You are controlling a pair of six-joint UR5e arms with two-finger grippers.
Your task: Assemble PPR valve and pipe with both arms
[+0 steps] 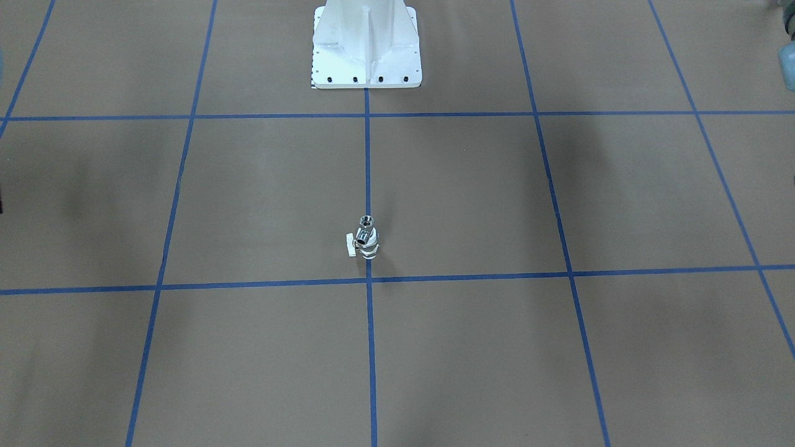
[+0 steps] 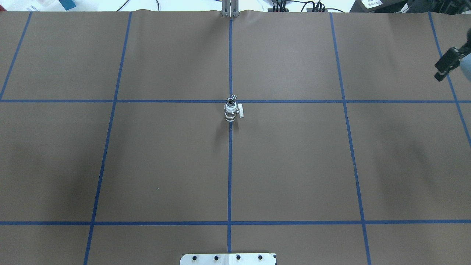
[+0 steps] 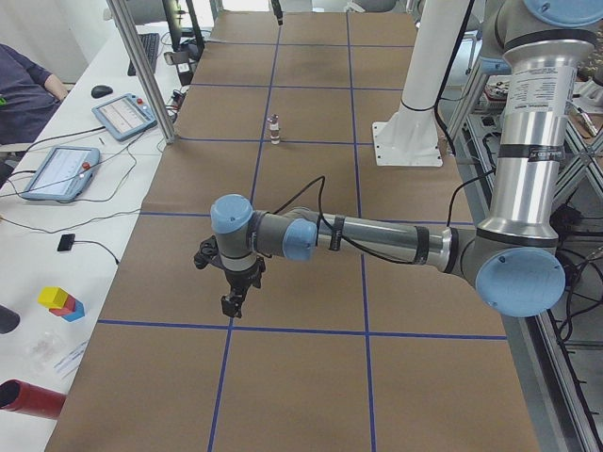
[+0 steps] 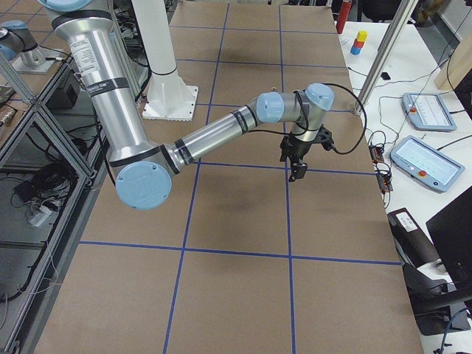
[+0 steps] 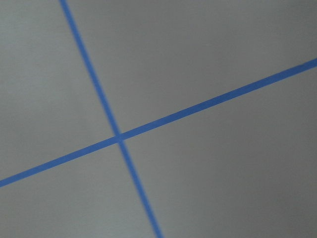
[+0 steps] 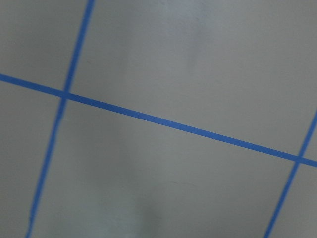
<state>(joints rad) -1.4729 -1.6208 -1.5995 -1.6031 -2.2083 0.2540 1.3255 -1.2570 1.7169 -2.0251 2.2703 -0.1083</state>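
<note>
"Where have the parts ended up?"

"Middle of the table (image 2: 294,165), on the centre tape line (image 2: 229,176). The PPR valve (image 2: 231,112) stands upright with the pipe (image 2: 231,99) at its top end. Pushed home or only perched there, I can't tell."

"And the hands?"

"The left hand (image 3: 230,303) and the right hand (image 4: 297,171) hang over bare paper, well apart from both parts. I can't tell whether they're open or closed."

"What worries you?"

"It's a narrow little stack. A finger that comes in off-line could tip it over. If the pipe is loose, I'd expect it to drop off and roll away."
</note>
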